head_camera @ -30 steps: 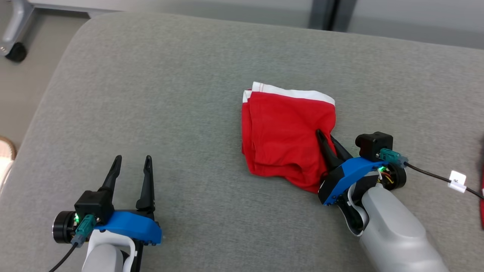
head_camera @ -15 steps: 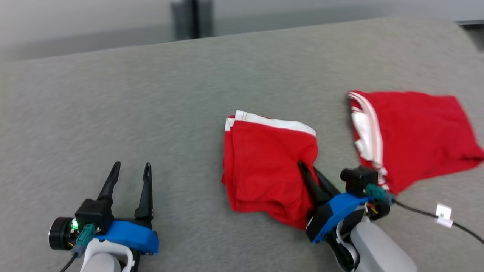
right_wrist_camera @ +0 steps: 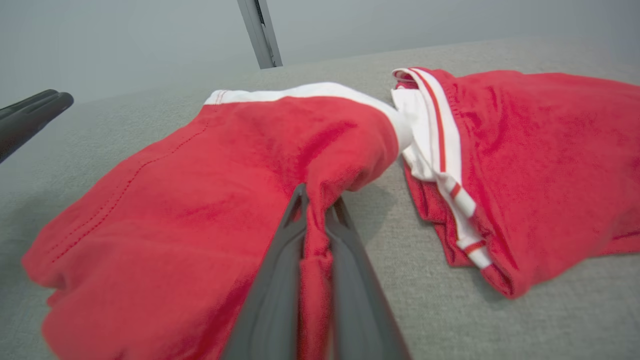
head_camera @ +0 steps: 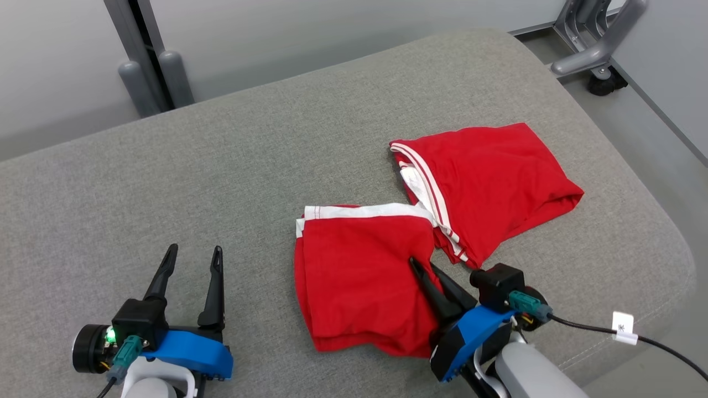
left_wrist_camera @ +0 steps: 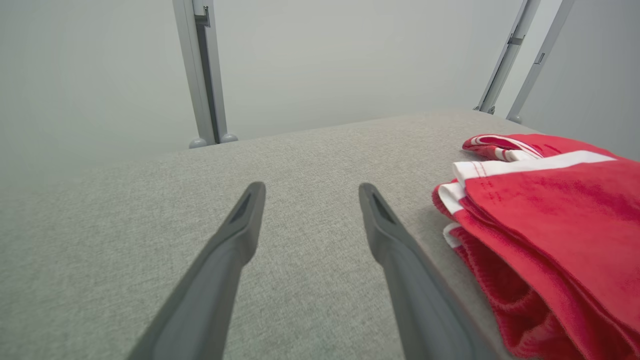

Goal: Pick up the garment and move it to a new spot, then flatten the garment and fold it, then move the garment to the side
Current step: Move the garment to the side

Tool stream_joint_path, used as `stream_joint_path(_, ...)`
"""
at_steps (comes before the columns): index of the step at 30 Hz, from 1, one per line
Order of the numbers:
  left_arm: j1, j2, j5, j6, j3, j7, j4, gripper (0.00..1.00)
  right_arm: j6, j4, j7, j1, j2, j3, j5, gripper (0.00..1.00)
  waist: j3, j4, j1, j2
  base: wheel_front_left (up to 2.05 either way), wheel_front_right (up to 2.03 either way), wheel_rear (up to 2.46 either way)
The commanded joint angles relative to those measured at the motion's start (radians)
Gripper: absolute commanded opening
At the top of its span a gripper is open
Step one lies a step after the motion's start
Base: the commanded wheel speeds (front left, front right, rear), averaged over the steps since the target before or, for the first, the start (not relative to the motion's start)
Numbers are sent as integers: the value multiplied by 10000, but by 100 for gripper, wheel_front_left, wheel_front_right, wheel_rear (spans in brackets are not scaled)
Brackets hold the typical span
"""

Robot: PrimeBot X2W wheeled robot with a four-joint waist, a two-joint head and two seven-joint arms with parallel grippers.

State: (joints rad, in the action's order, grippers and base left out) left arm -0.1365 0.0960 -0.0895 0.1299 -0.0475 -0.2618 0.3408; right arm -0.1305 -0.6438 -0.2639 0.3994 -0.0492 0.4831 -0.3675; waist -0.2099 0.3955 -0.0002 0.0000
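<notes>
The garment (head_camera: 359,276), red shorts with a white waistband, lies folded on the grey padded table (head_camera: 221,166). My right gripper (head_camera: 421,265) is shut on the garment's right edge, and the right wrist view shows red cloth pinched between the fingers (right_wrist_camera: 280,280) of the gripper (right_wrist_camera: 320,197). The garment (right_wrist_camera: 190,190) bunches up at the grip. Low at the left, clear of the cloth, my left gripper (head_camera: 193,251) stands open and holds nothing. In its own view the left gripper (left_wrist_camera: 310,192) has the garment (left_wrist_camera: 560,225) to its right.
A second red garment (head_camera: 492,171) with white stripes lies just right of the held one, and their waistbands touch. The table's rounded right edge (head_camera: 683,249) is close behind it. Grey posts (head_camera: 149,72) and a wheeled frame leg (head_camera: 597,50) stand beyond the table.
The head view has swung to the right, bringing the second garment and the table's right end into sight. The held garment now touches the second one. Both grippers keep their states.
</notes>
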Motion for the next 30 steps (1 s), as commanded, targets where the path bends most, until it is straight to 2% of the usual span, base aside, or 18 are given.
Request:
stream_joint_path(1,61,103,-31,14,1,-43,-41,100,-5,68,-3,141,-29,-40,134,0,-39,-16,2,0,0,0,0)
stream_joint_path(6,-5,164,-129,15,-43,-43,-25,100,-4,41,305,856,-29,-745,1235,0,-215,-205,2,0,0,0,0)
stream_joint_path(12,-105,224,-241,15,-27,-43,-5,100,-4,-125,1254,1758,-55,-2437,3705,0,-412,-668,2,0,0,0,0)
stream_joint_path(15,-131,237,-313,15,-9,-45,-3,100,-2,6,1891,1840,-424,-3270,4651,0,-497,-960,2,0,0,0,0)
stream_joint_path(22,-15,259,-421,15,129,-43,32,100,-2,823,2825,1306,-1252,-5184,5606,0,-602,-1336,2,0,0,0,0)
stream_joint_path(28,-76,327,-438,15,154,-43,68,100,-2,1771,3295,744,-1125,-6925,6280,0,-683,-1416,2,0,0,0,0)
stream_joint_path(29,-99,337,-440,15,148,-43,68,100,-2,1929,3229,698,-1045,-7209,6391,21,-698,-1430,2,0,0,0,0)
stream_joint_path(30,-143,373,-449,15,149,-43,70,100,-4,2222,3112,600,-776,-7681,6613,100,-730,-1449,2,0,0,0,0)
